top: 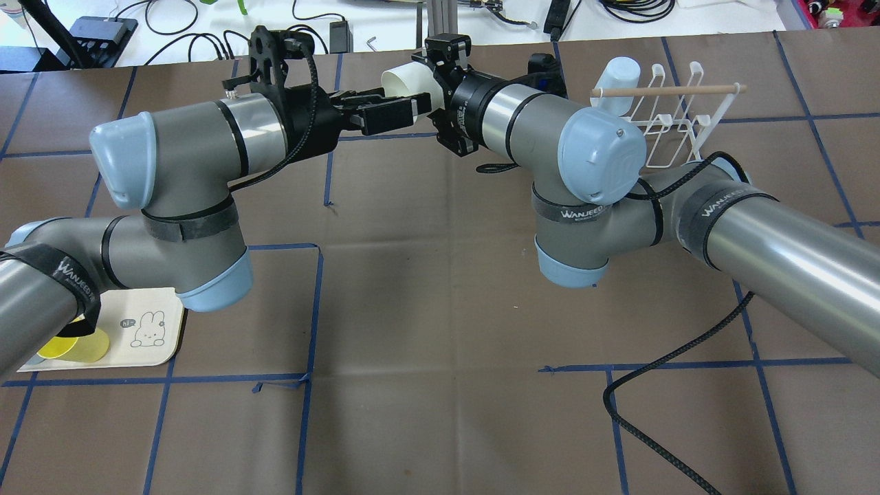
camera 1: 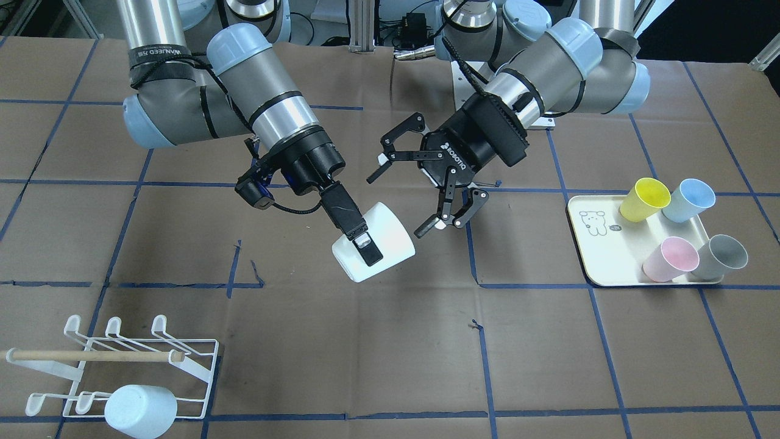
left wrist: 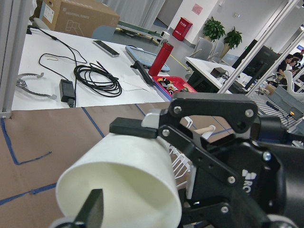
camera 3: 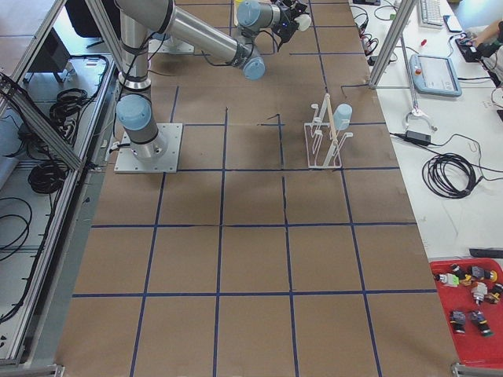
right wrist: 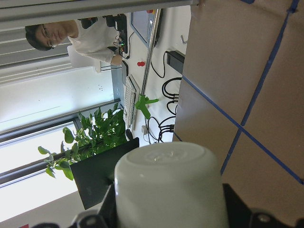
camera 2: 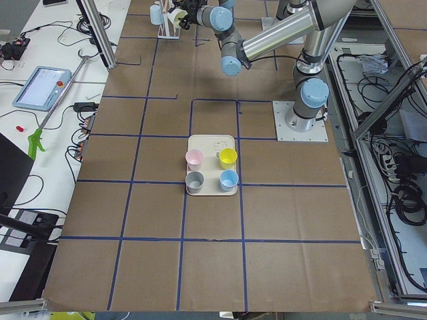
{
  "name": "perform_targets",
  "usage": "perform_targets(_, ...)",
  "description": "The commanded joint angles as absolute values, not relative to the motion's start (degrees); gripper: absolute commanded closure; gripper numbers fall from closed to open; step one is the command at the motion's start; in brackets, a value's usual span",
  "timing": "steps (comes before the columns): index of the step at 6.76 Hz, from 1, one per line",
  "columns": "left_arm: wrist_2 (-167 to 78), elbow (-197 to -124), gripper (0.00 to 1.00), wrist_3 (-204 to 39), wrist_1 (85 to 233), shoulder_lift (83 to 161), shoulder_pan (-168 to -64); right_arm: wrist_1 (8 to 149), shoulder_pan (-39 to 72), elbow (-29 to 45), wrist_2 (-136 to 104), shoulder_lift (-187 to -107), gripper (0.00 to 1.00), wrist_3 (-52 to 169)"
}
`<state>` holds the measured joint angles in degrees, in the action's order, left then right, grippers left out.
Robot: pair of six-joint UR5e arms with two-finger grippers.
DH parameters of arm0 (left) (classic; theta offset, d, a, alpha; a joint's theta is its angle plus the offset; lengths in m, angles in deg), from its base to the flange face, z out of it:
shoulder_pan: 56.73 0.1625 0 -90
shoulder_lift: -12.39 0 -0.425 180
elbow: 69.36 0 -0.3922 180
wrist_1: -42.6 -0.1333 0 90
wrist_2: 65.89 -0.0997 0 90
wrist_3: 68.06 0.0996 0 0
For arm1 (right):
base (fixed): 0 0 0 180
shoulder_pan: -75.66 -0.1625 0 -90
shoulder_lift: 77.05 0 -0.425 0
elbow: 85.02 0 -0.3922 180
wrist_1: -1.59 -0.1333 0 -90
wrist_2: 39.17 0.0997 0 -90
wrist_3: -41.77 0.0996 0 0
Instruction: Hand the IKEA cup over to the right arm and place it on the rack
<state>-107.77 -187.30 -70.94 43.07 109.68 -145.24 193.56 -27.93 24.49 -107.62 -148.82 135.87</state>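
A white IKEA cup (camera 1: 390, 235) hangs tilted above the table's middle. My right gripper (camera 1: 367, 249), with long flat fingers, is shut on the cup's body. One finger lies on the outer wall and the other is hidden. The cup's closed base shows low in the right wrist view (right wrist: 166, 185). My left ROBOTIQ gripper (camera 1: 400, 202) is open just beside the cup's open end. In the left wrist view its fingers (left wrist: 128, 128) are spread on either side of the cup (left wrist: 128, 171). The white wire rack (camera 1: 146, 366) with a wooden dowel (camera 1: 91, 355) stands at the right arm's side.
A pale blue cup (camera 1: 140, 411) sits upside down on the rack's near prongs. A cream tray (camera 1: 603, 256) on the left arm's side holds yellow (camera 1: 645, 199), blue (camera 1: 688, 200), pink (camera 1: 670, 259) and grey (camera 1: 722, 256) cups. A black cable (top: 646, 385) hangs above the table.
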Motion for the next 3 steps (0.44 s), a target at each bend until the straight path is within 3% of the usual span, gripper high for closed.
perform_targets(1,-107.55,-190.54,0.01,-71.05,44.08,105.14,-138.06,194.15,-23.69,24.23,-107.56,-148.68,0.78,134.16)
perform_targets(3,-114.86,-188.30,0.01,-70.96,54.05,103.18,-136.09,194.33,-17.80,22.57,-107.46,-148.51,0.78,125.41)
